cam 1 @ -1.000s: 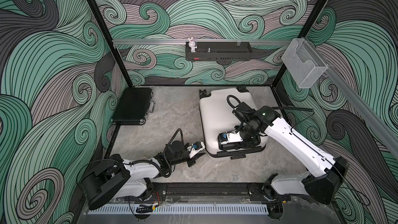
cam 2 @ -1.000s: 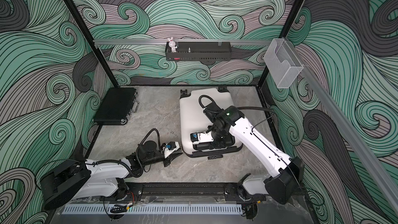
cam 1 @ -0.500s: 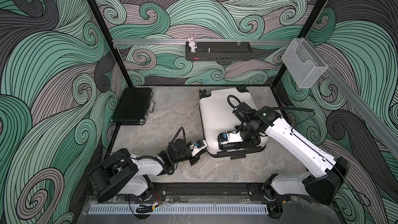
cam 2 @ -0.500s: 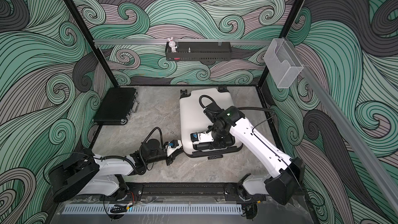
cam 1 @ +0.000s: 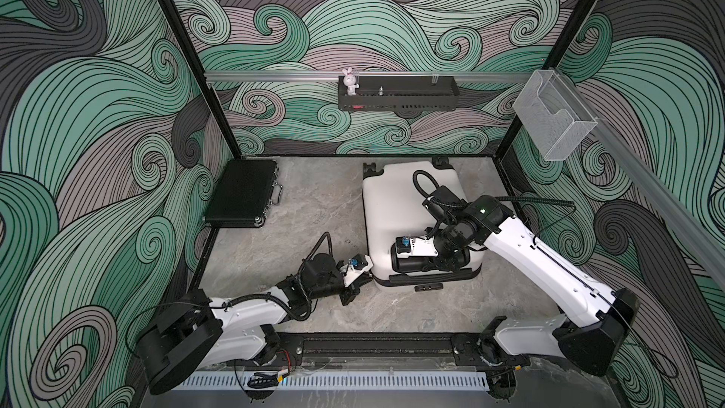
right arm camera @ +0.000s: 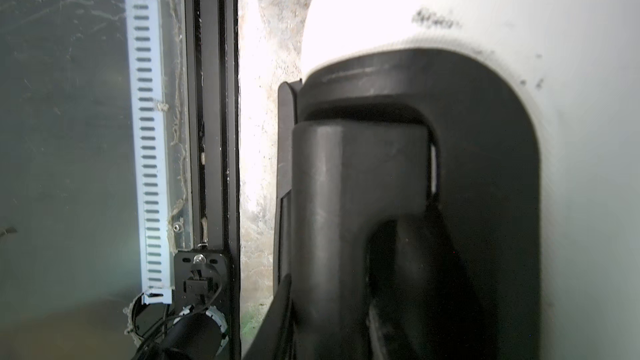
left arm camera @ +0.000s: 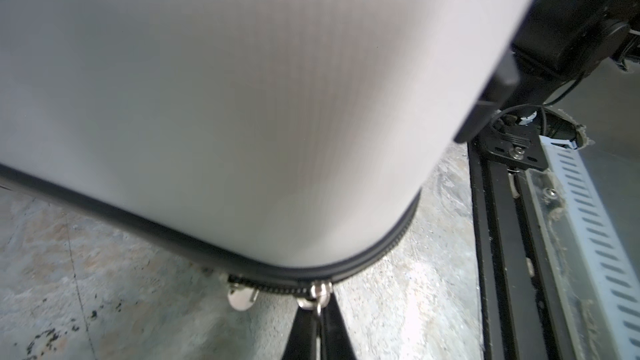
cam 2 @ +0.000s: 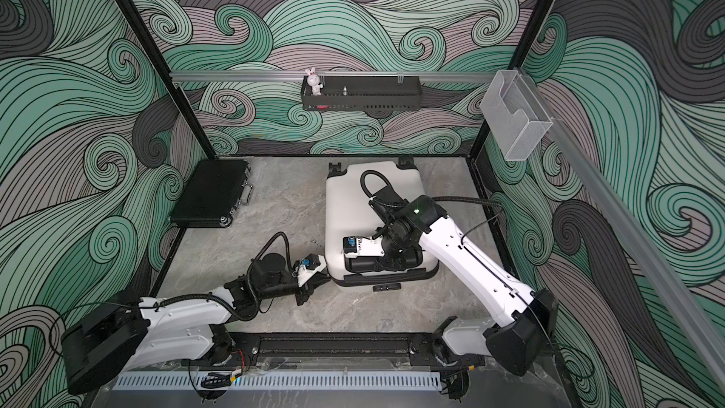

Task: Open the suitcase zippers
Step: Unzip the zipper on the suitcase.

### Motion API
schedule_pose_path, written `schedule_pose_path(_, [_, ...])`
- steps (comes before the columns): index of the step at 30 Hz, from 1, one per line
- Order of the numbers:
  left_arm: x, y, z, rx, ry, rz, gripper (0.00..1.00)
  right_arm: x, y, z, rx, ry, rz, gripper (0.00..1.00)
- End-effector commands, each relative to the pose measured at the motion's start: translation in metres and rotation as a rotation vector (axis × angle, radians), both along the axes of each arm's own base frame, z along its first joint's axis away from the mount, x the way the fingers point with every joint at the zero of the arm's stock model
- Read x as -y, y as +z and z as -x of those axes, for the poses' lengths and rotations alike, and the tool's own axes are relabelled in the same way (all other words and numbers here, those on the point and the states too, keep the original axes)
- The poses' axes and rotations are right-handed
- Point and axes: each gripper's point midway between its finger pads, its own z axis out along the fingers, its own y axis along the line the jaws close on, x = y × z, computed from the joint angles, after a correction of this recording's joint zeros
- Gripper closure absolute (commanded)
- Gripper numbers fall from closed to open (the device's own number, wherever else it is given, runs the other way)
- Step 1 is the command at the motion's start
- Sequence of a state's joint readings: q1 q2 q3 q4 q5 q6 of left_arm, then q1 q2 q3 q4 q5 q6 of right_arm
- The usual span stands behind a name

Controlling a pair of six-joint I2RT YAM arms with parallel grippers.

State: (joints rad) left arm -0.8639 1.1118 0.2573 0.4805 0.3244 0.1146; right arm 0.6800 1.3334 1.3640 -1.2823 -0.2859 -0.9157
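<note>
Soft even light; wrist views blurred, glaring

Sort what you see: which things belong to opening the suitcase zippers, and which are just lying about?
Job: suitcase; zippers; left gripper, shut on a zipper pull; right gripper on the handle.
Lying about: black briefcase; rabbit figurine; black shelf; clear bin.

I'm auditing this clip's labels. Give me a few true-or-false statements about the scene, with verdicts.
1. The left fingers pinch a zipper pull at the suitcase's corner. True.
2. The suitcase stands upright. False: it lies flat on the table.
3. The right fingers grip the suitcase's handle. True.
4. The briefcase lies open. False: it is closed.
5. The bunny sits on the table. False: it stands in the wall shelf.
</note>
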Motion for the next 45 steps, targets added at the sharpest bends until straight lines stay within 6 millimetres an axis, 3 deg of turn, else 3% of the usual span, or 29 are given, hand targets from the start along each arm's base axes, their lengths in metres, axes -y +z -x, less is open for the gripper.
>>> schedule_pose_path(1, [0.008, 0.032, 0.018, 0.017, -0.092, 0.089, 1.0, -0.042, 0.049, -0.056, 0.18, -0.177, -0.228, 1.0])
schedule_pose_path(10, [-0.003, 0.046, 0.016, 0.033, -0.035, 0.106, 1.0, -0.067, 0.039, -0.06, 0.11, -0.29, -0.189, 1.0])
schedule_pose_path(21, [-0.008, 0.059, 0.006, 0.05, 0.041, 0.142, 1.0, -0.106, 0.033, -0.083, 0.024, -0.568, -0.252, 1.0])
schedule_pose_path(26, [-0.008, 0.055, 0.004, 0.051, 0.05, 0.13, 1.0, -0.124, 0.028, -0.081, 0.021, -0.579, -0.251, 1.0])
schedule_pose_path(36, [-0.006, 0.062, 0.004, 0.044, 0.054, 0.162, 1.0, -0.152, 0.011, -0.096, 0.018, -0.666, -0.274, 1.0])
schedule_pose_path(45, [0.009, 0.057, 0.021, 0.021, 0.032, 0.179, 1.0, -0.169, 0.002, -0.099, -0.014, -0.65, -0.314, 1.0])
